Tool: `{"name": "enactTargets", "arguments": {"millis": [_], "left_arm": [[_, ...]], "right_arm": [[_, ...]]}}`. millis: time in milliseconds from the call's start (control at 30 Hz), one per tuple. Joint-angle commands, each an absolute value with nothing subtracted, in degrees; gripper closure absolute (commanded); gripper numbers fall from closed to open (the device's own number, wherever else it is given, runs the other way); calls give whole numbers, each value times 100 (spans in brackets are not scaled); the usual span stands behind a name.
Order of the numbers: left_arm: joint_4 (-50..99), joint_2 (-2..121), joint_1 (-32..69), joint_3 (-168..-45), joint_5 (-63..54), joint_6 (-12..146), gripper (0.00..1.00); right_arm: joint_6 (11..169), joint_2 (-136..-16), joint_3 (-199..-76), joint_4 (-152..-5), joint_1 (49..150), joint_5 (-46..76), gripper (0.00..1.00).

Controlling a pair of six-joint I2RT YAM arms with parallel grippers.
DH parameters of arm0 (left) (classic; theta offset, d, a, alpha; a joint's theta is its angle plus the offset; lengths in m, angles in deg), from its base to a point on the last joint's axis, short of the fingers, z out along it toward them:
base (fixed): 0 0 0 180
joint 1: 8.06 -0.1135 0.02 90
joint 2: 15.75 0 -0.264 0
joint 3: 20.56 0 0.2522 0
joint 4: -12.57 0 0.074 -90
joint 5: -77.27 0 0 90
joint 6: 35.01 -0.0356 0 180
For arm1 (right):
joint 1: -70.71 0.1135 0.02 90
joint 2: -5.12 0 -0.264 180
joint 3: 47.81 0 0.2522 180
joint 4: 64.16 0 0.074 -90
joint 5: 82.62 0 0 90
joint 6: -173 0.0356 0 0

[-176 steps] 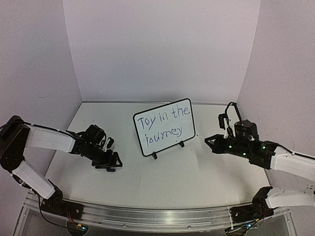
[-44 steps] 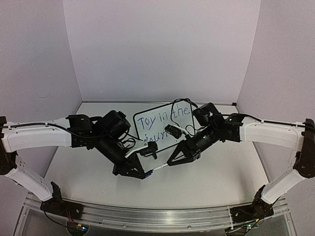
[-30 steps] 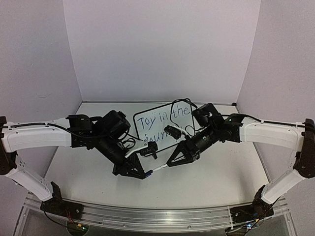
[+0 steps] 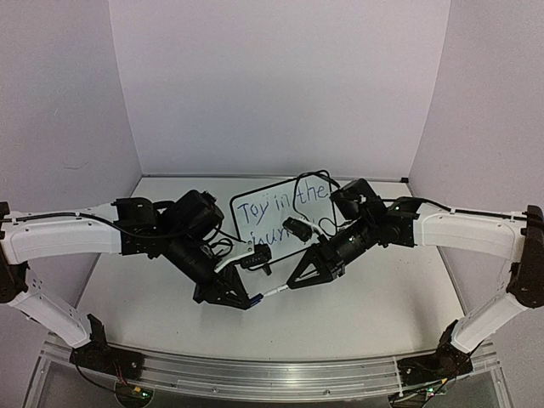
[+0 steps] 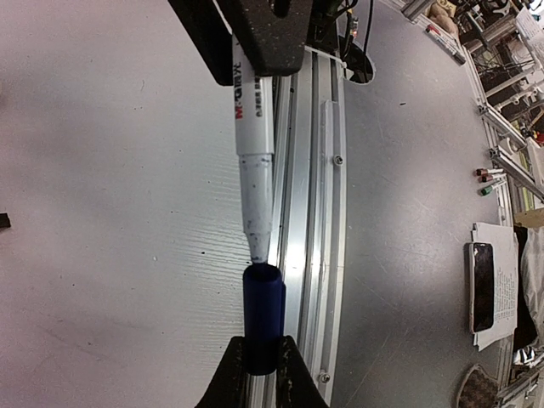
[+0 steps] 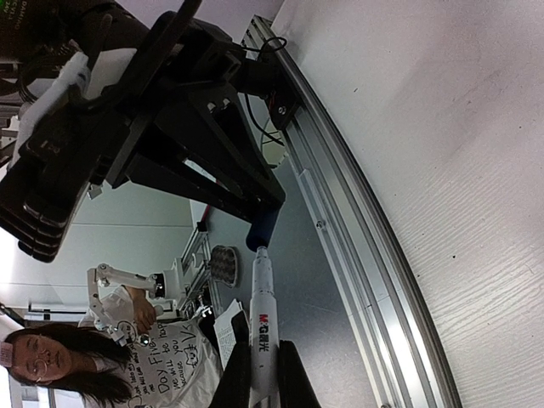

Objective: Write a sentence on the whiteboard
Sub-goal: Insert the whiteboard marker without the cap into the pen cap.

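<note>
Table (image 4: 382, 310); whiteboard (image 4: 262, 212) overhead only, marker tip (image 5: 257, 246) wrist-close.

Tabletop middle: the whiteboard (image 4: 280, 217) stands across it, closing off the rear centre.
Before the board: left gripper (image 4: 245, 299) on the blue cap (image 5: 263, 314) and right gripper (image 4: 293, 284) on the marker (image 5: 253, 170) meet, both arms barring passage.
Near edge: bare tabletop (image 4: 340, 327) strip, open.
Rear corners: open beside the board.
</note>
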State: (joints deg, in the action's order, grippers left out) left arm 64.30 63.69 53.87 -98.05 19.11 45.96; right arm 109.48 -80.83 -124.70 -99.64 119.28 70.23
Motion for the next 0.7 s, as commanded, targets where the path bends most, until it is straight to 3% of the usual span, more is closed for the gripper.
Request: {"name": "enactTargets", "arguments": {"millis": [0, 667], "left_arm": [[6418, 6226, 5425, -9892, 1984, 4523, 100], [6431, 6902, 5600, -10622, 1681, 4399, 100]], "right_arm": [[10972, -8071, -12629, -9858, 11962, 7054, 100], [10807, -8823, -12934, -9884, 12149, 7230, 100]]}}
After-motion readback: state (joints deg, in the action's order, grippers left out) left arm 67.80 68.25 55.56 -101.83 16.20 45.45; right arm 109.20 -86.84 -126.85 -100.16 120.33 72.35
